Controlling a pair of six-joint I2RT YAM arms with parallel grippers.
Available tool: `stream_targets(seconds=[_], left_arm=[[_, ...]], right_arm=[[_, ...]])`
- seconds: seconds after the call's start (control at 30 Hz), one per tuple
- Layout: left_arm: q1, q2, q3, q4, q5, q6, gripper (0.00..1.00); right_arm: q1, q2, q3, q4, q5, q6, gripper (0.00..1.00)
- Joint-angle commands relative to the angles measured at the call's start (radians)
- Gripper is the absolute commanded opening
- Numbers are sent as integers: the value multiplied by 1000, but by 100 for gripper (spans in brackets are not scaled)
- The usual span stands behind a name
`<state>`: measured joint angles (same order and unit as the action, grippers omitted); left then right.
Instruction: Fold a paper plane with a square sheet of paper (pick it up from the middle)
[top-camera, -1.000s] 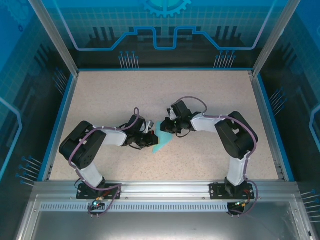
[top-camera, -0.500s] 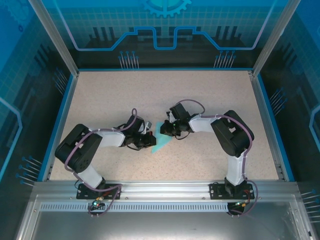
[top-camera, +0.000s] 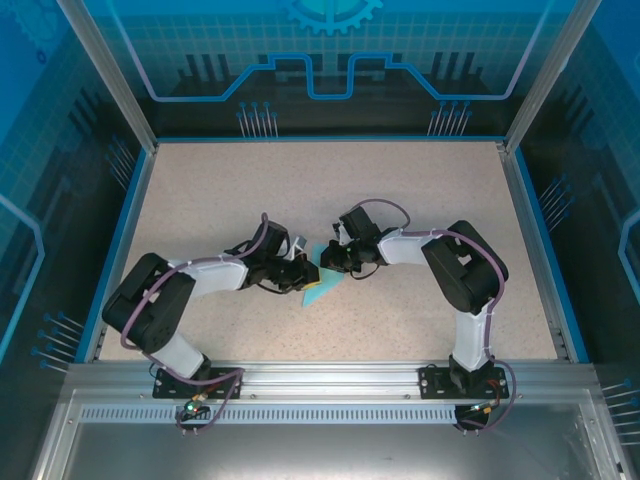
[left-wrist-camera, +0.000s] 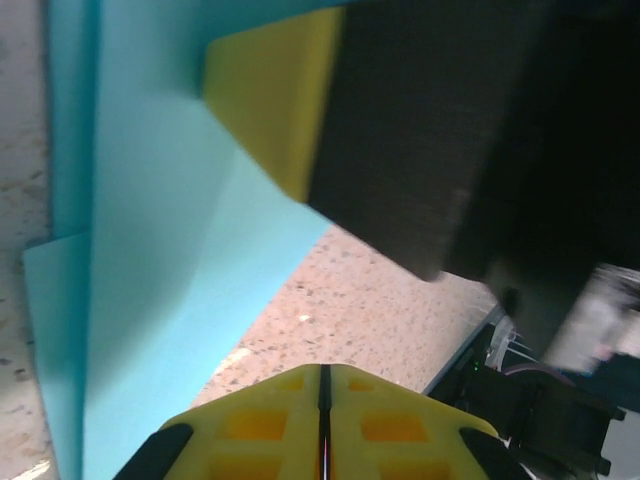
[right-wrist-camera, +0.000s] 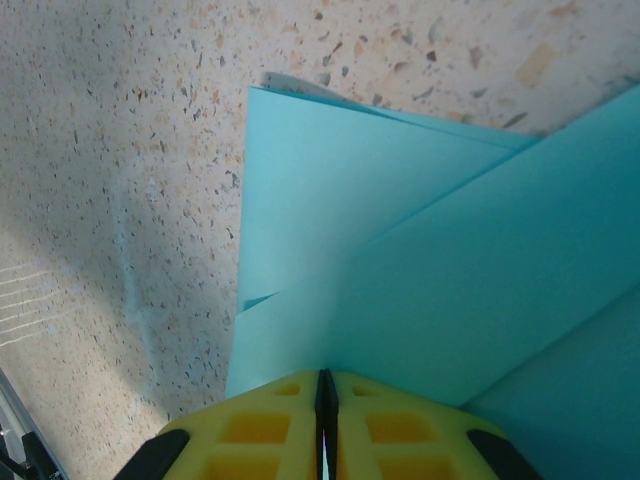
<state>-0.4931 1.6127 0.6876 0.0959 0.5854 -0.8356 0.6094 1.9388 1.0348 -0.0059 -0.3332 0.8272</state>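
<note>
- The left arm's elbow juts out to the left of its base. Its forearm lies low and reaches right, towards the middle of the speckled beige tabletop (top-camera: 300, 190).
- The right arm mirrors it: elbow out to the right, forearm low and reaching left. The two wrists nearly meet nose to nose.
- The thin light cyan-blue sheet of paper (top-camera: 320, 288), partly folded into overlapping angled layers, lies flat on the tabletop directly under and between the two grippers, its lower corner poking out towards the bases.
- In the left wrist view the paper (left-wrist-camera: 150, 250) runs along the left side and stops short of the tips of the left gripper (left-wrist-camera: 322, 375).
- The left gripper (top-camera: 303, 272) has its yellow fingers pressed together with only a thin seam between them. A yellow-padded finger (left-wrist-camera: 270, 90) of the other gripper rests on the paper just ahead.
- The right gripper (top-camera: 331, 258) also has its fingers brought together (right-wrist-camera: 322, 378), with their tips on the paper's folded layers (right-wrist-camera: 400, 280).
- I cannot tell whether the right gripper has a layer nipped between its fingers.
</note>
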Motion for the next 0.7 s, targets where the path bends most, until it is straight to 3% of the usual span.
stream_targets(seconds=[0.0,0.33,0.67], left_arm=[[7,44,-12,11,33,-40,11],[6,69,-83,-89,4,27,10],[6,-25,-176,-140,-38,56,9]], right_arm=[[7,44,-29,-56,61,-7,12],[5,44,-33,-60,64,-7,11],[6,37,-37,-65,72,-8,11]])
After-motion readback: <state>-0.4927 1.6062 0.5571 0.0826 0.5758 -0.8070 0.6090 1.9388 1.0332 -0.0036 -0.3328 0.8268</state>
